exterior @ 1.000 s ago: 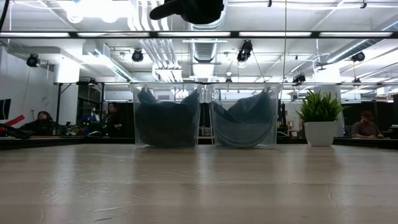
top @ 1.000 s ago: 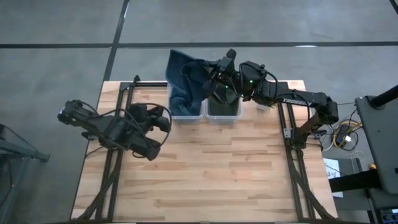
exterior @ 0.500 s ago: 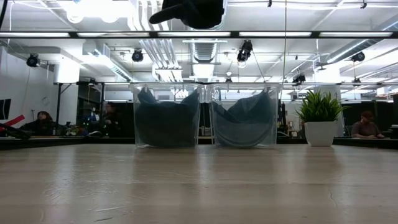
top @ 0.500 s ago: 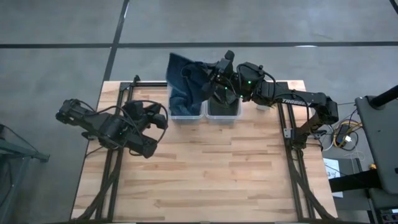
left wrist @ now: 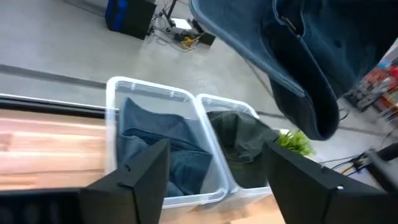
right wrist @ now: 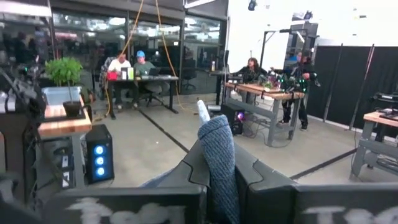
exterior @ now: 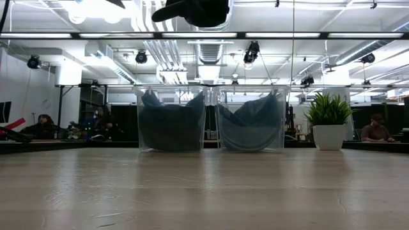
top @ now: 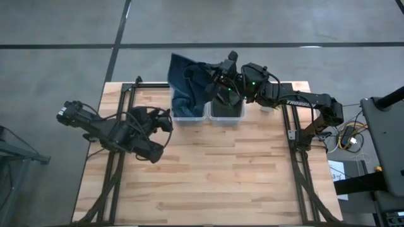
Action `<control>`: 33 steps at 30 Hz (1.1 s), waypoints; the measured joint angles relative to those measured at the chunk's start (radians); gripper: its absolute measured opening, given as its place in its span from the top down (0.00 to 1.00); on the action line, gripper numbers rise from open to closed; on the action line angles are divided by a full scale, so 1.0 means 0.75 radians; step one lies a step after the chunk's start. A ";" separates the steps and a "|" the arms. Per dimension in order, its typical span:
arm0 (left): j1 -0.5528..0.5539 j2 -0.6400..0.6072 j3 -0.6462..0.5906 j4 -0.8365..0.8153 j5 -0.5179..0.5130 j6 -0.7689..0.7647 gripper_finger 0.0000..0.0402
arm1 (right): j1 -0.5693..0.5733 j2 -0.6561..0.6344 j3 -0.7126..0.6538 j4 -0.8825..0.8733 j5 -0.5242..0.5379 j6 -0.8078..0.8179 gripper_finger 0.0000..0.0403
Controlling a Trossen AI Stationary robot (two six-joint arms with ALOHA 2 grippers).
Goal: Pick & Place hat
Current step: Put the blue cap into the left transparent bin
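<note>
right gripper [top: 218,79] raised over bins, clamping hat [top: 188,85] (dangling)

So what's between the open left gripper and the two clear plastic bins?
Only bare wooden tabletop between the left gripper and the clear plastic bins, in the high view.

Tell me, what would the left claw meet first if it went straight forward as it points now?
Probably the left clear bin with blue cloth; the open left claw points at it. Depth is unclear.

Dark blue hat [top: 189,79], limp and hanging, pinched aloft above the clear bins [top: 208,112]
</note>
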 joint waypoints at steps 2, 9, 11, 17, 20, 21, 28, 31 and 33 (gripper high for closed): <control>0.000 0.000 -0.030 0.064 -0.022 0.006 0.37 | 0.000 0.000 -0.004 0.041 0.001 0.006 0.97; 0.003 -0.017 -0.052 0.124 -0.030 -0.183 0.35 | -0.002 -0.001 -0.032 0.150 0.066 0.084 0.97; 0.003 -0.026 -0.052 0.125 -0.037 -0.243 0.35 | -0.002 -0.001 -0.044 0.151 0.082 0.102 0.97; 0.005 -0.038 -0.051 0.136 -0.077 -0.404 0.35 | 0.001 -0.001 -0.080 0.153 0.082 0.150 0.97; 0.005 -0.048 -0.051 0.136 -0.149 -0.413 0.35 | 0.004 -0.001 -0.100 0.152 0.081 0.192 0.97; 0.006 -0.054 -0.051 0.136 -0.175 -0.414 0.35 | 0.004 -0.001 -0.106 0.150 0.080 0.213 0.97; 0.013 -0.087 -0.051 0.169 -0.261 -0.429 0.35 | 0.009 -0.001 -0.139 0.174 0.065 0.277 0.97; 0.033 -0.084 -0.051 0.246 -0.284 -0.423 0.35 | 0.019 -0.001 -0.143 0.199 0.025 0.297 0.97; 0.049 -0.075 -0.051 0.290 -0.285 -0.394 0.35 | 0.026 -0.001 -0.143 0.199 0.020 0.294 0.97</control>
